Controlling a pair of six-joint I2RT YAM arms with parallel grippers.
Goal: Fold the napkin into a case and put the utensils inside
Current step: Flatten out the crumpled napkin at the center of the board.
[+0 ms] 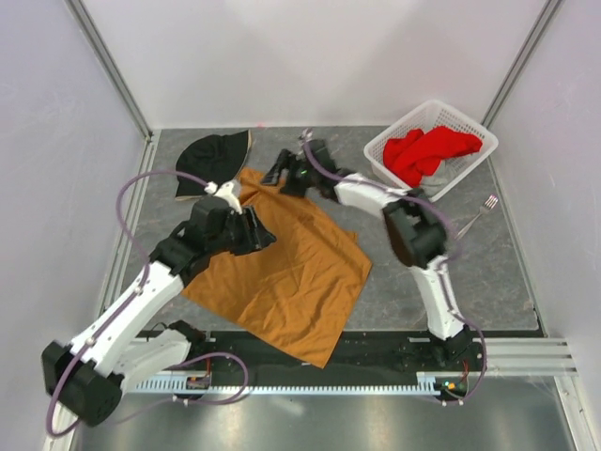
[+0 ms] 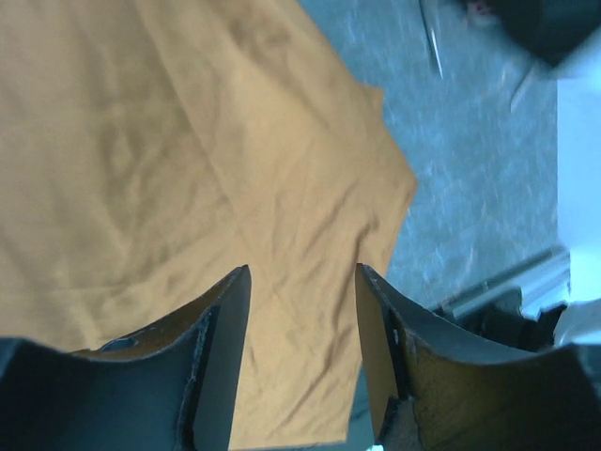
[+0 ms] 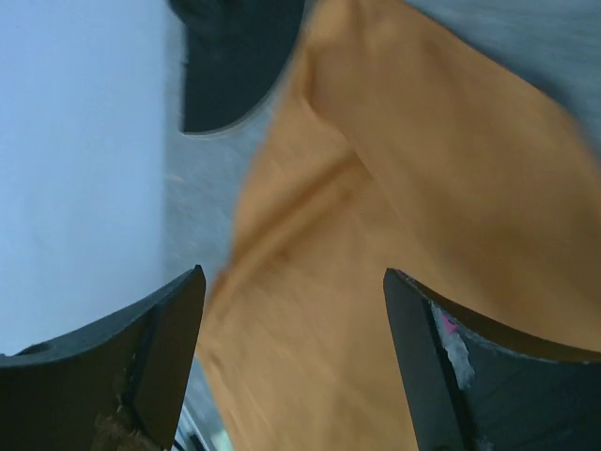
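Both pincers stand open with nothing in them: the left pincer [image 1: 263, 235] hangs over the left half of the napkin [image 1: 282, 272], and its wrist view shows only flat cloth between the spread jaws, while the right pincer [image 1: 277, 174] is wider apart above the napkin's far corner, in a blurred wrist view. On the grey desk [image 1: 451, 282] the napkin is the biggest thing. It lies partly folded, turned like a diamond, its far corner just beside the black hat [image 1: 211, 160] and its near corner hanging over the desk's front edge onto the black rail. I judge that a first fold has been made, so the next fold is the step in hand. To do it well, I would bring the right pincer down on the far corner and pinch the cloth alone, clear of the hat brim. I would use the left pincer to pin or take the left corner so the shiny fabric cannot slide. Then I would carry the edge low and straight across and lay it down flat before letting go. The white basket [image 1: 401, 125] with the red cloth [image 1: 427, 150] sits far right, out of the way. The fork [image 1: 484, 207] lies well right of the napkin. I cannot pick out the knife with any certainty.
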